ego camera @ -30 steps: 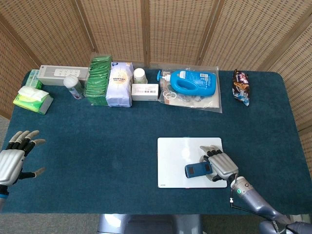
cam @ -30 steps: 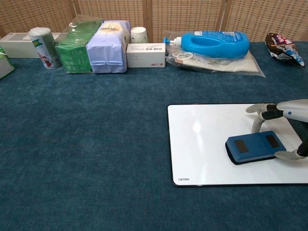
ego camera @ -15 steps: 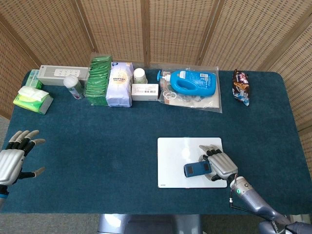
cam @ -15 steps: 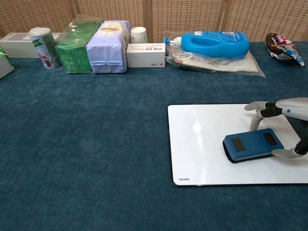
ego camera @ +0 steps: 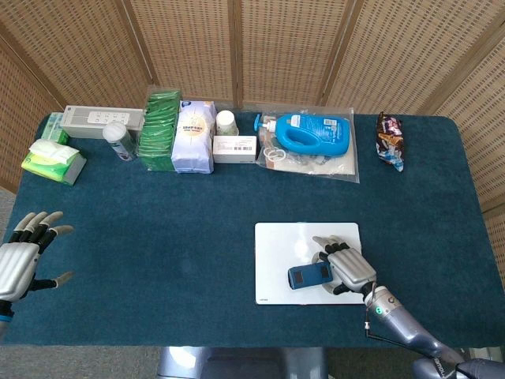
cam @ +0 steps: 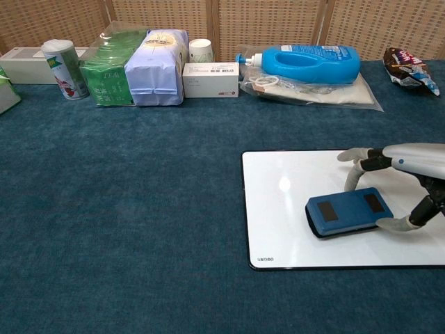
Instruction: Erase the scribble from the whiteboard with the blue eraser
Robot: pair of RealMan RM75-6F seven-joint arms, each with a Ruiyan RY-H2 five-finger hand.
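Looking down from the head view, the right hand (ego camera: 346, 268) grips the blue eraser (ego camera: 309, 276) flat against the whiteboard (ego camera: 276, 245), eraser sticking out to its left, probably so the pad rubs the surface. Left hand (ego camera: 22, 257) hangs open, fingers spread, well apart from everything. Chest view: fingers (cam: 356, 167) and thumb pinch the eraser's far end; no scribble visible beside it.

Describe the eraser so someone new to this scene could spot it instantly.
Find the whiteboard lying near the table's front right. On it rests the blue eraser, gripped by the right hand. It is the only dark blue block on that white surface.
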